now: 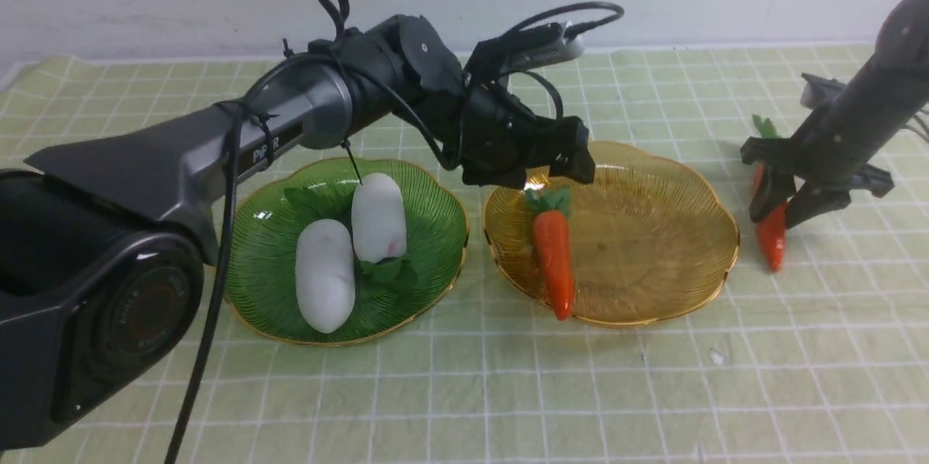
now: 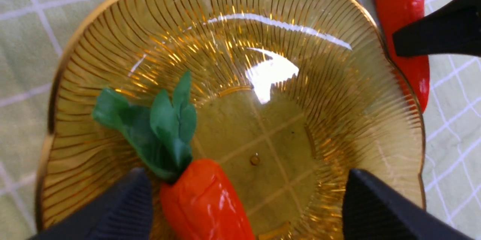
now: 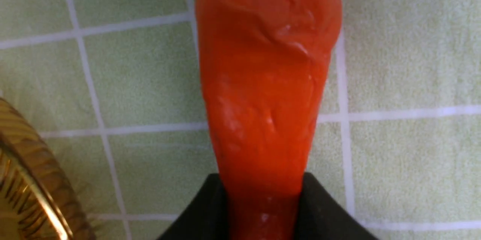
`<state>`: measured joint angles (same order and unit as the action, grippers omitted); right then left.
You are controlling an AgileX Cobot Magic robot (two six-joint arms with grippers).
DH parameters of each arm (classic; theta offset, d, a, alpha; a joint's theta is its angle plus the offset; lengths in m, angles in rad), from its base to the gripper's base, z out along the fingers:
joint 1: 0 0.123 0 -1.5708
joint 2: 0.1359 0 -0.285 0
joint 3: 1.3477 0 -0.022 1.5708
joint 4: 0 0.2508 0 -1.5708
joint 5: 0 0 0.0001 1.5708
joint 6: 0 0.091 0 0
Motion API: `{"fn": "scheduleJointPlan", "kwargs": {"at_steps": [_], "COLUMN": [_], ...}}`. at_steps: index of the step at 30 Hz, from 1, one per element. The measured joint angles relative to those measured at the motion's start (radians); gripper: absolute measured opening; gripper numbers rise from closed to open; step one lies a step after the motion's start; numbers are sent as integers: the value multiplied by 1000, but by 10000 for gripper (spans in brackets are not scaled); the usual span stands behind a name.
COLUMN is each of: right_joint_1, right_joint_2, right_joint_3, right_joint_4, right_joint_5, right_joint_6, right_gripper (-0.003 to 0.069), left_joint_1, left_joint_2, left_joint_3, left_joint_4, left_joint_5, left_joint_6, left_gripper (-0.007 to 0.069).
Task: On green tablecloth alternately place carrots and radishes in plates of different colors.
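A pale green tablecloth (image 1: 508, 391) with a white grid covers the worktop. At far left, a green plate (image 1: 435, 217) holds both white radishes (image 1: 325, 275), one leaning on the other. Next, the left gripper (image 1: 544, 177) hangs over the back-left side of an amber plate (image 1: 653, 232), where one carrot (image 1: 553, 261) lies. Its jaws are released and spread wide. At far right, the right gripper (image 1: 778, 213) grasps the second carrot (image 1: 773, 242), which is on the cloth just beside the amber plate. That carrot is glossy and tapered, so it may slide out when lifted or catch on the plate's raised rim. The left arm over the plate could also block the way in. The left wrist view shows the gap between the jaws and the first carrot. The right wrist view shows the jaws pressing on the second. Only the front view shows the radishes.
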<state>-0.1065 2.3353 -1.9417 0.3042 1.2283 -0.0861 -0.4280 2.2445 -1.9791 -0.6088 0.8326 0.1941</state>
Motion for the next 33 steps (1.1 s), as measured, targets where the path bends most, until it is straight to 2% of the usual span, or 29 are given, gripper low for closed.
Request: {"fn": "scheduleJointPlan", "kwargs": {"at_steps": [1,5,6,8,9,10,14,20,22,23,27,31,33], "right_joint_1": [-3,-20,-21,-14,-5,-2,124,278,301,314,314,314,314], "right_joint_2": [-7,-83,-91,-218,-249,-256,-325,-270,-244,-217,-201,-234,-301], "right_joint_3": [-1,-1,-1,-4,-7,-7,-10,81,92,96,96,105,128], "right_joint_4": [1,16,17,67,85,88,110,53,41,35,-3,-29,-23], "right_joint_5": [0,0,0,1,0,0,3,11,15,15,12,7,7], "right_joint_6": [0,0,0,0,0,0,-1,4,17,26,65,78,67], "right_gripper": [204,211,211,211,211,211,211,219,246,302,440,519,526], "left_joint_1": [11,58,64,102,112,117,152,167,167,167,167,167,167], "left_joint_2": [-9,-81,-86,-177,-203,-209,-321,-435,-474,-541,-640,-798,-880], "left_joint_3": [-24,-100,-104,-135,-138,-138,-139,-72,-28,42,149,319,420], "left_joint_4": [15,83,92,155,174,183,301,370,369,368,368,377,381], "left_joint_5": [34,193,201,297,319,324,409,420,421,421,422,422,422], "left_joint_6": [-10,-49,-50,-54,-56,-57,-58,-60,-61,-61,-61,-61,-61], "left_gripper": [545,238,217,44,25,19,-8,-8,-8,-8,-8,-8,-8]}}
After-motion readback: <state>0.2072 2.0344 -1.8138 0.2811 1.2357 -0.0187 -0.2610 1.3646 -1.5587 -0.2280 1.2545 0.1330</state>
